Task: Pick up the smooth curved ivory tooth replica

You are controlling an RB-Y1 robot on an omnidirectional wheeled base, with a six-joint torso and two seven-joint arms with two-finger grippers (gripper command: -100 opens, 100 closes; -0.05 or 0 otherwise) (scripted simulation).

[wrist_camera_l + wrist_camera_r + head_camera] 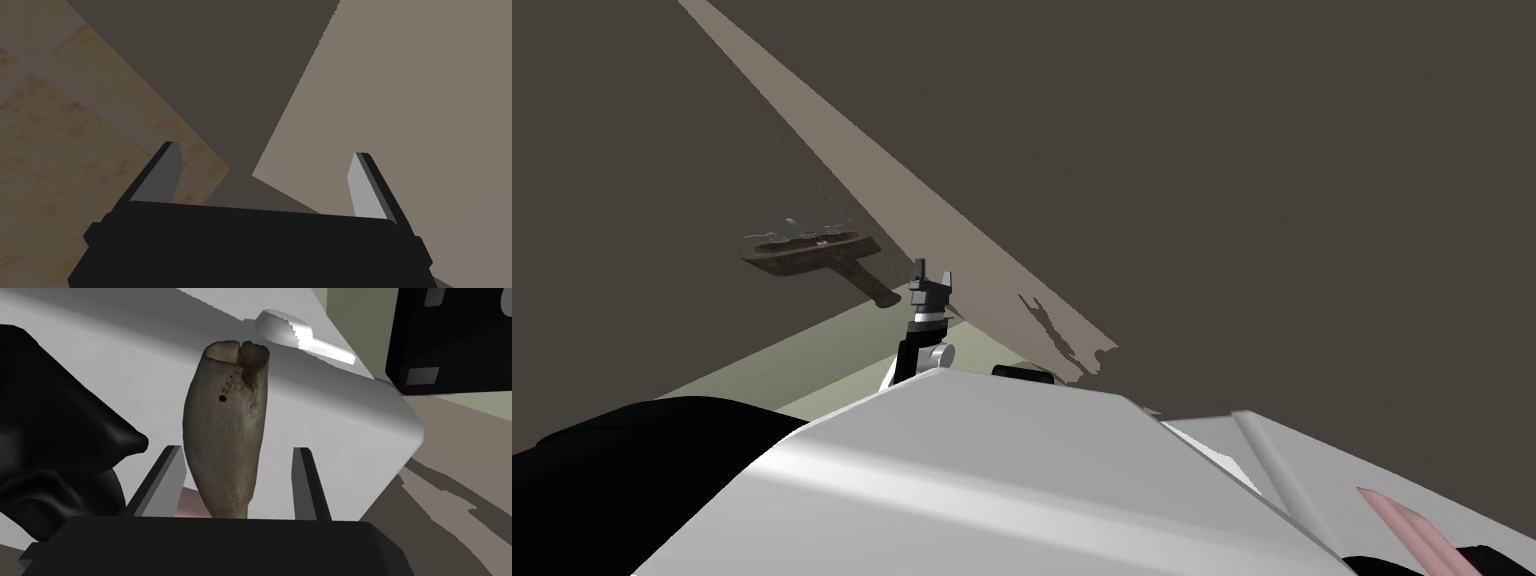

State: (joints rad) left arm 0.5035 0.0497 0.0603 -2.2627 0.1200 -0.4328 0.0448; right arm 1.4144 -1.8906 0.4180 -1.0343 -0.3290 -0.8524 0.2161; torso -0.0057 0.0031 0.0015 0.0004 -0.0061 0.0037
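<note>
Right gripper is found open, its two fingers set either side of the tooth replica. One finger is at the tooth's flank, and a gap is seen at the other. The tooth lies lengthwise along the fingers, narrow end toward the gripper body and hollow, notched end away, in front of a white surface. It is judged rigid, light and smooth, and liable to slip along its taper. Hold is best taken across the thick mid-body. Left gripper, at centre of the head view, is open and empty.
</note>
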